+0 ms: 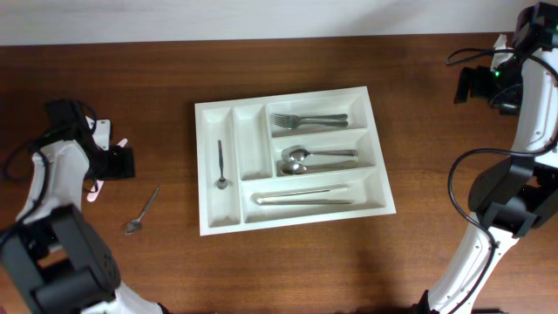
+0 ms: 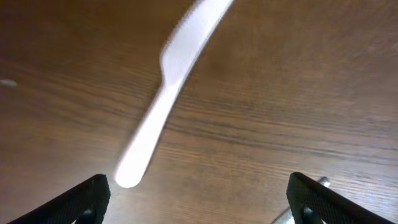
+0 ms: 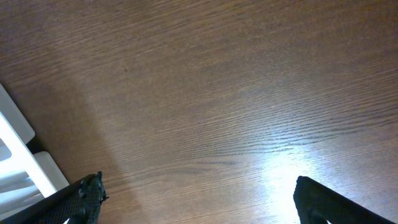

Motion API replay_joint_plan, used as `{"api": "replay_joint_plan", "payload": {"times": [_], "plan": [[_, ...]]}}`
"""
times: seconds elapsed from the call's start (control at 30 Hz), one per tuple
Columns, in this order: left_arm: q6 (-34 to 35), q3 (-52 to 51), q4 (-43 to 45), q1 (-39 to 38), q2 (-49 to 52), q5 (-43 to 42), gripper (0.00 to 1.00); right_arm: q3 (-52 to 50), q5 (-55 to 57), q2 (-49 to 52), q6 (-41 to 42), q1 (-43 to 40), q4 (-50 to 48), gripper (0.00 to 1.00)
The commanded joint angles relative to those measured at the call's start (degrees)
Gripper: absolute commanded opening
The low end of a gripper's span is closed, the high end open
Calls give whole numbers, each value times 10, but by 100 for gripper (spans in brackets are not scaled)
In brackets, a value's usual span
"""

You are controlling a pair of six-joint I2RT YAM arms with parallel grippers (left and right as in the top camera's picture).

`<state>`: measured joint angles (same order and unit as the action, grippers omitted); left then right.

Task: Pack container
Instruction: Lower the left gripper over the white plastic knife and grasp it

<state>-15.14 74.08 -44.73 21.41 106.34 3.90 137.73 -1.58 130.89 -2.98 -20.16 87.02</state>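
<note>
Overhead view, 12 o'clock taken as the top edge of the picture.

The container [image 1: 253,144] lies flat on the brown wooden bench [image 1: 349,262], near its middle and skewed slightly, with the two narrow upright compartments on its 9 o'clock side and the three long ones stacked on its 3 o'clock side.
- Outermost narrow compartment: one small spoon [image 1: 221,166], bowl toward 6 o'clock.
- Long compartment at 12 o'clock: forks [image 1: 305,120], tines toward 9 o'clock.
- Middle long compartment: larger spoons [image 1: 314,159], bowls toward 9 o'clock.
- Long compartment at 6 o'clock: table knives [image 1: 305,196], lying lengthwise.

A loose spoon [image 1: 141,212] rests on the bench at about 8 o'clock from the container, well apart from it, with its bowl at the lower end.

The left claw [image 1: 118,161] sits at 9 o'clock from the container, well apart, low over the bench. In its wrist view the left claw [image 2: 199,199] is released: fingers spread wide, with only wood between them. A white plastic knife [image 2: 165,93] lies on the bench ahead of it, running from 1 o'clock to 7 o'clock, its handle end nearest the fingers and not touching them. The knife is blurred.

The right claw [image 1: 475,85] is up at 2 o'clock from the container, well apart. Its wrist view shows the right claw [image 3: 199,199] released, fingers wide over bare wood, with a corner of the container at the frame's 8 o'clock edge.
</note>
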Motion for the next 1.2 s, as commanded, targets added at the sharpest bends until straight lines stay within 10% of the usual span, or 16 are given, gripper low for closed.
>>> {"api": "replay_joint_plan", "payload": {"times": [0.0, 1.17], "plan": [[-31, -6, -7, 4, 44, -11, 92, 1, -3, -1, 5, 3, 2, 99], [-191, 65, 20, 10, 66, 38, 91, 1, -3, -1, 5, 3, 2, 99]]}}
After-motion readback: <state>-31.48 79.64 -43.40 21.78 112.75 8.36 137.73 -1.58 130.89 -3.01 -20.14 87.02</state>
